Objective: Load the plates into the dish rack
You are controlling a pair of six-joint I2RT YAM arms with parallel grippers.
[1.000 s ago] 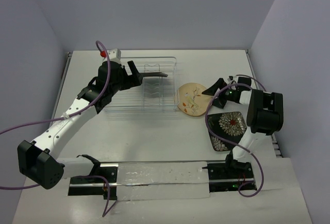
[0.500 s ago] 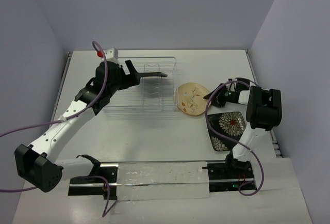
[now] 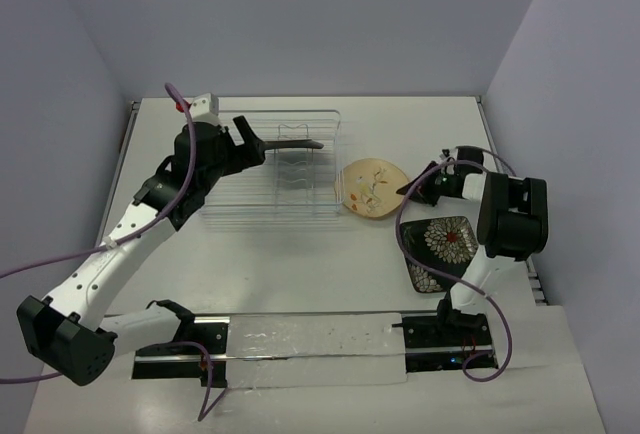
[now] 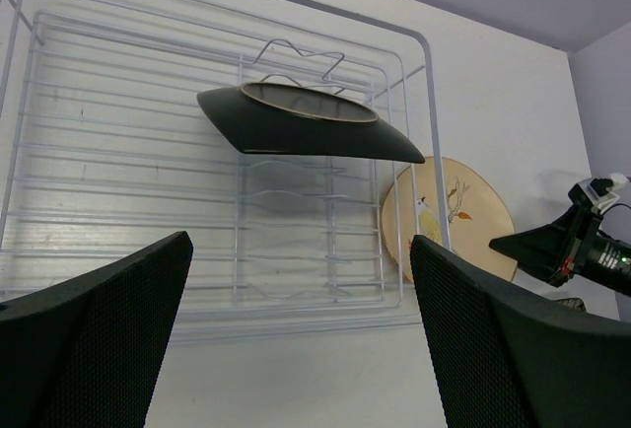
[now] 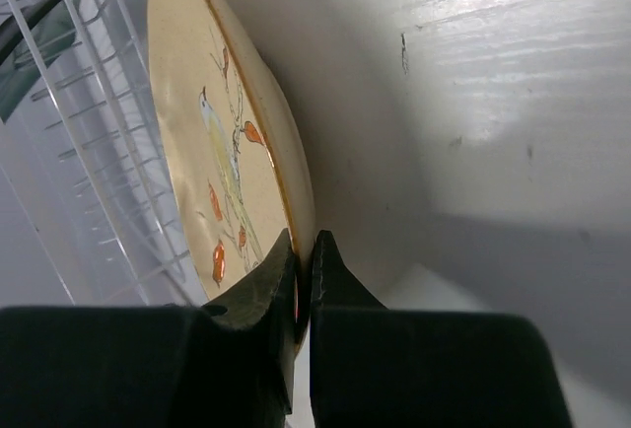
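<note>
1. Pinches the 3 o'clock rim of the cream plate (image 3: 368, 192) (image 5: 222, 162) in the shut right hand (image 3: 410, 186) (image 5: 303, 262); plate tilted, just beside the rack (image 3: 240, 192) (image 4: 118, 112) at its 3 o'clock.
2. Holds the left hand (image 3: 252, 141) (image 4: 296, 349) wide open and empty over the rack's 9 o'clock side.
3. Shows the teal plate (image 3: 298, 143) (image 4: 306, 132) inside the rack, propped on the prongs toward 12 o'clock.
4. Shows the black plate (image 3: 440, 252) flat on the table (image 3: 300, 264), at 5 o'clock of the cream one.
</note>
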